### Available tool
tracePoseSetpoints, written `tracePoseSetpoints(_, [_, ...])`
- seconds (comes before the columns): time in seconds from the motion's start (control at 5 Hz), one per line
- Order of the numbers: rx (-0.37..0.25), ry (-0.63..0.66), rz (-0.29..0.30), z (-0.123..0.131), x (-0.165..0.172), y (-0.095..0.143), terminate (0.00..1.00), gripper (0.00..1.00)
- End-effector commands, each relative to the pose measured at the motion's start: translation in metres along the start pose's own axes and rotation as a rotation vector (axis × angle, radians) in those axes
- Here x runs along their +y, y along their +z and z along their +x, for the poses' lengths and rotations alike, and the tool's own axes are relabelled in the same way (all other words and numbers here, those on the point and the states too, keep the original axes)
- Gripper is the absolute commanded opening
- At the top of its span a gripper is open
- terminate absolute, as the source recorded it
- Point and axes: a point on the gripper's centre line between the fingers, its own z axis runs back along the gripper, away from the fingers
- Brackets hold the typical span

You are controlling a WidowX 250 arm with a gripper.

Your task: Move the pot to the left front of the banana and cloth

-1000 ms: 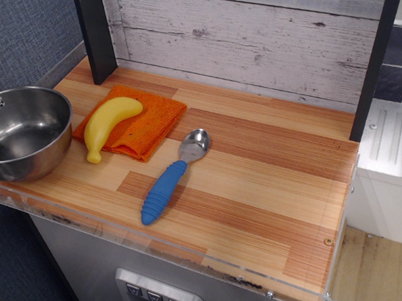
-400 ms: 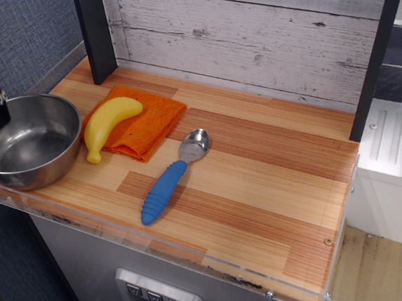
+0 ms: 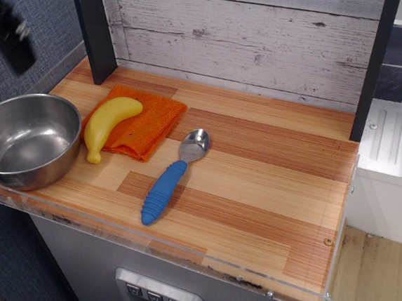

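The shiny steel pot [image 3: 24,140] stands upright at the front left corner of the wooden counter, empty, just left of the banana. The yellow banana [image 3: 107,125] lies on the folded orange cloth [image 3: 140,119], its lower tip off the cloth toward the front. My gripper [image 3: 1,38] is a blurred black shape at the top left, well above the pot and clear of it. It holds nothing, but the blur hides whether its jaws are open or shut.
A metal spoon with a blue ribbed handle [image 3: 169,178] lies right of the cloth. A dark post [image 3: 96,34] stands at the back left before the plank wall. A clear acrylic lip [image 3: 160,249] runs along the counter's front edge. A white appliance [image 3: 396,168] is at the right.
My gripper let go of the pot's left rim and rose up and to the right, away from it. The pot settled flat, slightly right of where it was a second ago.
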Motion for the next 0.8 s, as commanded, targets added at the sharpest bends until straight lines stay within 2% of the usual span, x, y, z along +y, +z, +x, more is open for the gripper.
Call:
tracePoseSetpoints(0.0, [-0.034,-0.016,0.008,0.0098,-0.0547,0.0088,0.00,1.00])
tracePoseSetpoints(0.4, [-0.027,-0.058,0.015,0.0105,-0.0591,0.0002,0.00,1.00])
tracePoseSetpoints(0.6, [-0.027,-0.058,0.015,0.0105,-0.0591,0.0002,1.00,1.00])
